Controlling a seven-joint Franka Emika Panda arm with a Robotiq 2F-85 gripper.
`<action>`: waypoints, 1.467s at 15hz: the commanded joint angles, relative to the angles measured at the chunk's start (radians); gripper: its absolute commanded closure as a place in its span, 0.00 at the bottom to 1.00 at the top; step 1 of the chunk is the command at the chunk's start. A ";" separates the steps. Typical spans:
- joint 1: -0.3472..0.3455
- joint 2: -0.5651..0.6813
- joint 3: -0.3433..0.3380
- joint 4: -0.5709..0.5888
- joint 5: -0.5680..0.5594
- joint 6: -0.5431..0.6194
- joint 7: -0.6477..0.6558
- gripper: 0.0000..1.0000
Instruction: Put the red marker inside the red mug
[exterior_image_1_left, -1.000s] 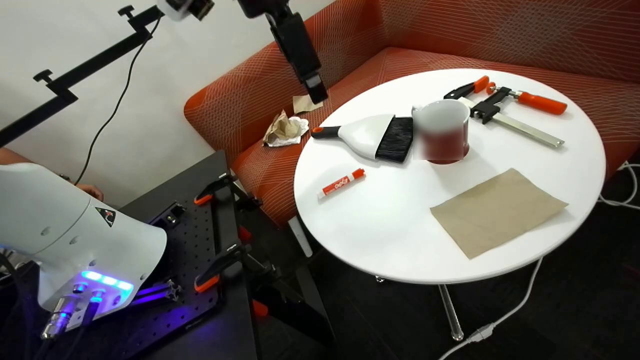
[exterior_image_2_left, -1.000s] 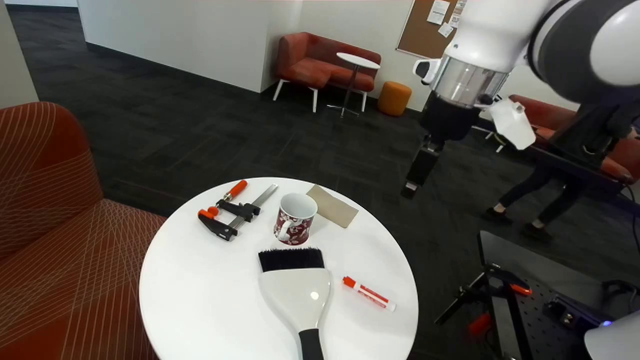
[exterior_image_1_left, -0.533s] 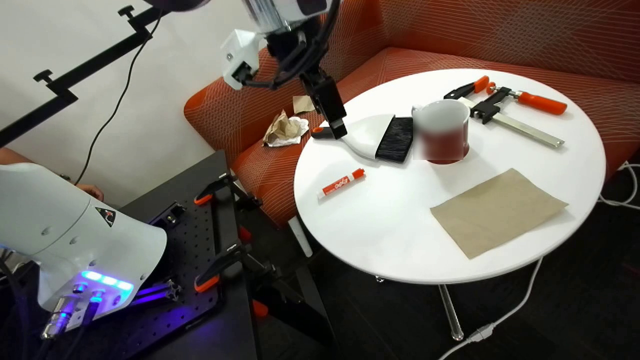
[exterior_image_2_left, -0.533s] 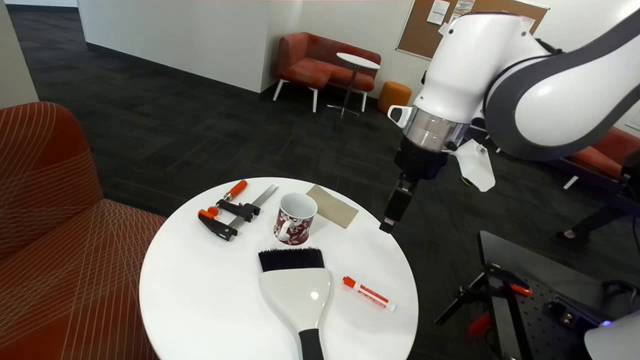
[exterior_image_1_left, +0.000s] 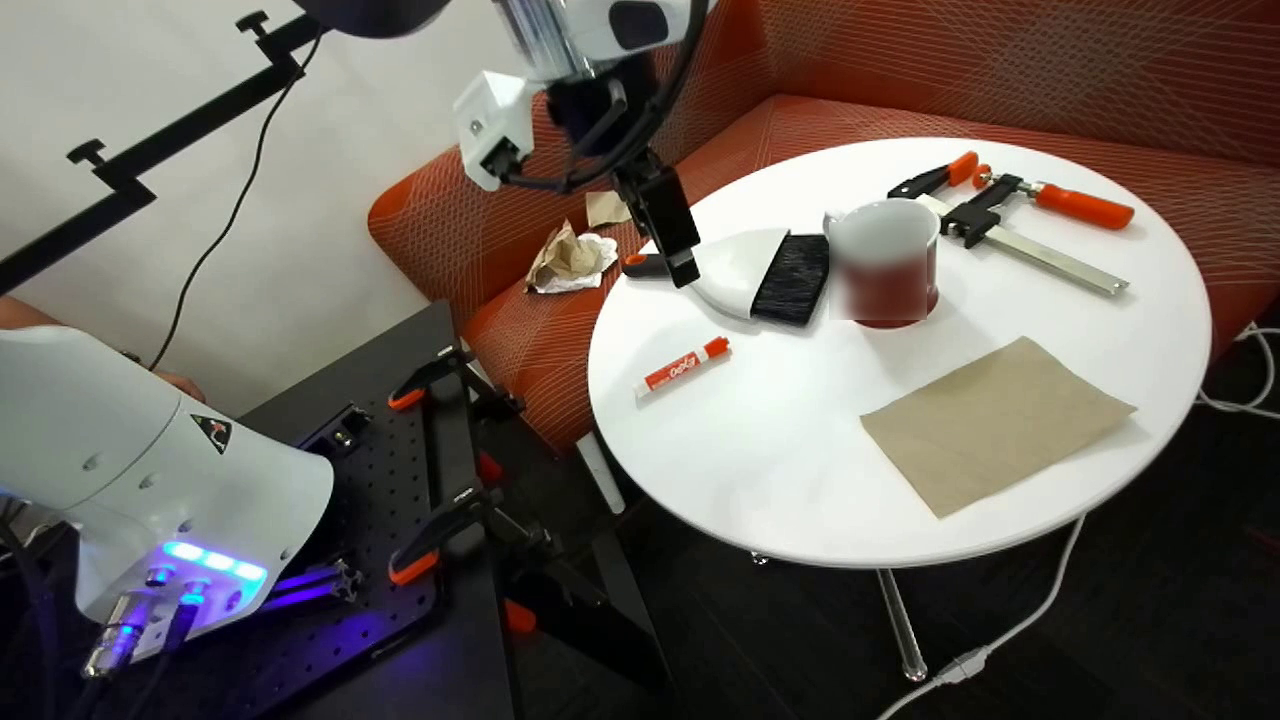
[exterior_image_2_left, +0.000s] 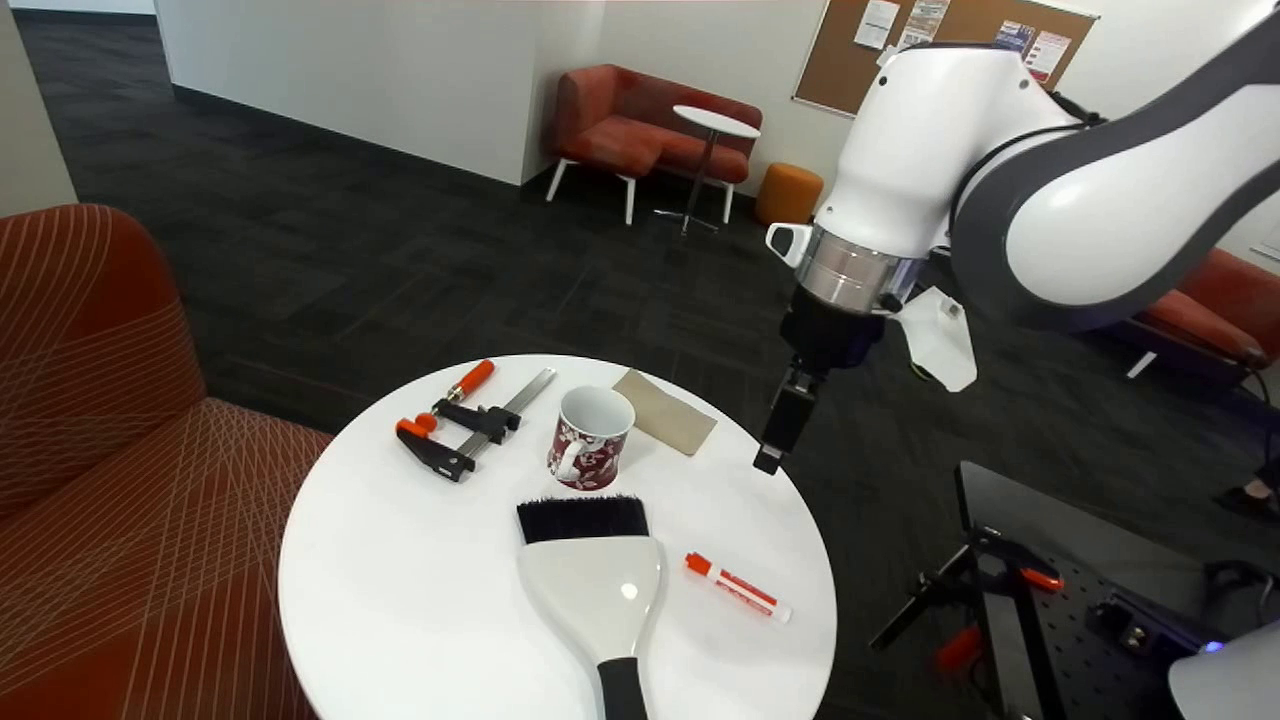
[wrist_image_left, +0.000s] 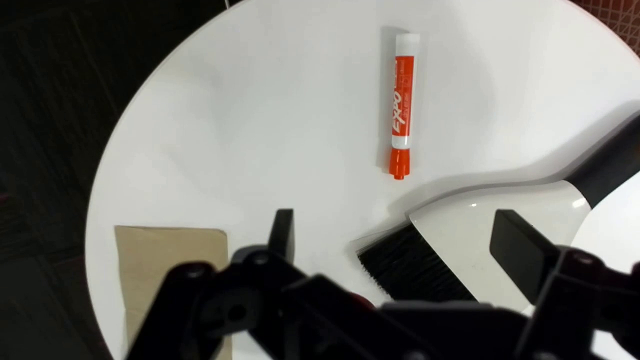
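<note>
The red marker (exterior_image_1_left: 684, 367) lies flat on the white round table (exterior_image_1_left: 790, 470), its red cap toward the brush. It also shows in an exterior view (exterior_image_2_left: 738, 587) and, whole, in the wrist view (wrist_image_left: 403, 100). The red mug (exterior_image_2_left: 590, 440) stands upright in both exterior views, pale inside, with a pale handle; part of its side is blurred in an exterior view (exterior_image_1_left: 885, 295). In the wrist view my gripper mostly covers where a dark red bit shows. My gripper (wrist_image_left: 400, 235) is open and empty, high above the table. It also shows in both exterior views (exterior_image_1_left: 683, 268) (exterior_image_2_left: 770, 458).
A white brush with black bristles (exterior_image_1_left: 740, 270) lies between marker and mug; it is below my fingers in the wrist view (wrist_image_left: 500, 200). A red-and-black clamp (exterior_image_2_left: 490, 422) lies beyond the mug. A brown paper sheet (exterior_image_1_left: 1000, 425) lies near the table edge.
My gripper has come down and moved in toward the table, mostly in the first half second and only slightly since. The marker, mug and brush have not moved.
</note>
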 joint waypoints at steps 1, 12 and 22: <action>0.019 0.068 -0.004 0.025 -0.005 0.034 0.009 0.00; -0.019 0.374 0.027 0.108 0.033 0.274 -0.011 0.00; -0.038 0.487 0.062 0.174 0.033 0.284 -0.007 0.00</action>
